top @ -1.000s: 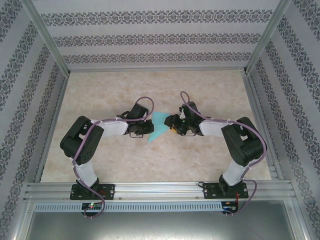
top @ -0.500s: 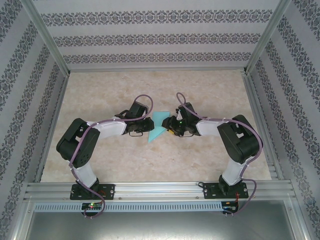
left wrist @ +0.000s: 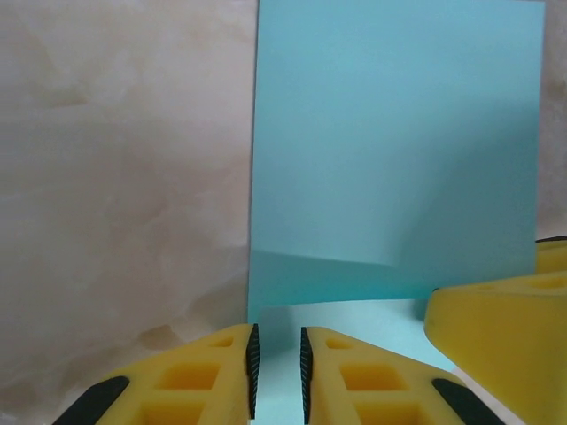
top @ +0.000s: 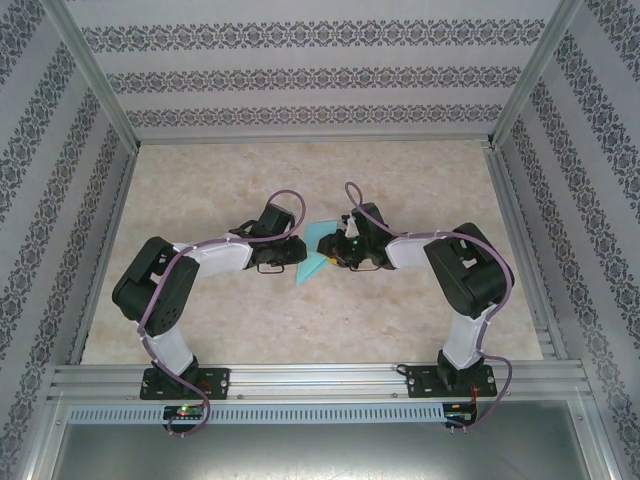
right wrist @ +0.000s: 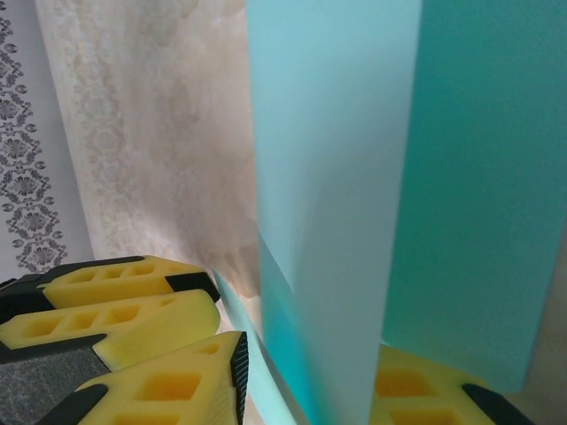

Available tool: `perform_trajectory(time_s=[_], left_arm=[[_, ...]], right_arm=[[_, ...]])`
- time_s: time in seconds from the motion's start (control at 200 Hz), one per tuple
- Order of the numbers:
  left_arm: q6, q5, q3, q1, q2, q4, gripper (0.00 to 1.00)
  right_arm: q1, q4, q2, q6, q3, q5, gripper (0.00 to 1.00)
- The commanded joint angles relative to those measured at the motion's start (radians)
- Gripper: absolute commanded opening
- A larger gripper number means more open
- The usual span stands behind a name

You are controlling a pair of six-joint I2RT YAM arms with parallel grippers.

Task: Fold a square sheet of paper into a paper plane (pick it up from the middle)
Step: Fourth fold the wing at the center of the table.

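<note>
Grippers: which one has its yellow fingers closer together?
The left gripper: just a thin slit between its fingers. On the right gripper they stand wider, with the blue paper between.

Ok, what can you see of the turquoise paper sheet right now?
The thin turquoise paper sheet sits between the left gripper and right gripper, partly folded. A crease crosses its near end in the left wrist view, and a paler flap shows in the right wrist view. Its edge runs into the left gripper's narrow gap; the right gripper straddles it, jaws apart.
</note>
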Motion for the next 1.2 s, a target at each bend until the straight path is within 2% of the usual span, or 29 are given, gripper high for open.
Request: perform_trajectory(time_s=[0.0,0.155,0.265,0.355,0.485,0.654,0.784,0.979,1.194], left_arm=[[0.016,0.005,0.009,0.020,-0.030,-0.041,0.25],[0.008,0.034,0.011,0.037,-0.038,-0.040,0.28],[0.015,0.037,0.012,0.042,-0.062,-0.040,0.34],[0.030,0.029,0.008,0.045,-0.094,-0.040,0.40],[0.047,-0.004,0.001,0.051,-0.150,-0.053,0.57],[0.044,-0.033,-0.018,0.076,-0.214,-0.033,0.70],[0.068,-0.019,-0.031,0.084,-0.236,0.014,0.81],[0.218,0.123,-0.098,0.056,-0.222,0.204,0.99],[0.430,0.045,-0.111,-0.044,-0.154,0.270,1.00]], right_arm=[[0.009,0.030,0.014,-0.041,0.025,-0.035,0.28],[0.000,0.026,-0.009,-0.045,0.015,-0.012,0.10],[-0.006,-0.010,-0.075,-0.063,0.003,0.055,0.05],[-0.012,-0.075,-0.151,-0.086,0.001,0.118,0.04],[-0.016,-0.186,-0.269,-0.116,0.009,0.226,0.04],[-0.016,-0.328,-0.352,-0.093,0.044,0.354,0.03],[-0.010,-0.390,-0.339,-0.023,0.068,0.408,0.03],[-0.010,-0.379,-0.257,0.146,0.059,0.411,0.04],[-0.017,-0.395,-0.205,0.244,0.056,0.434,0.04]])
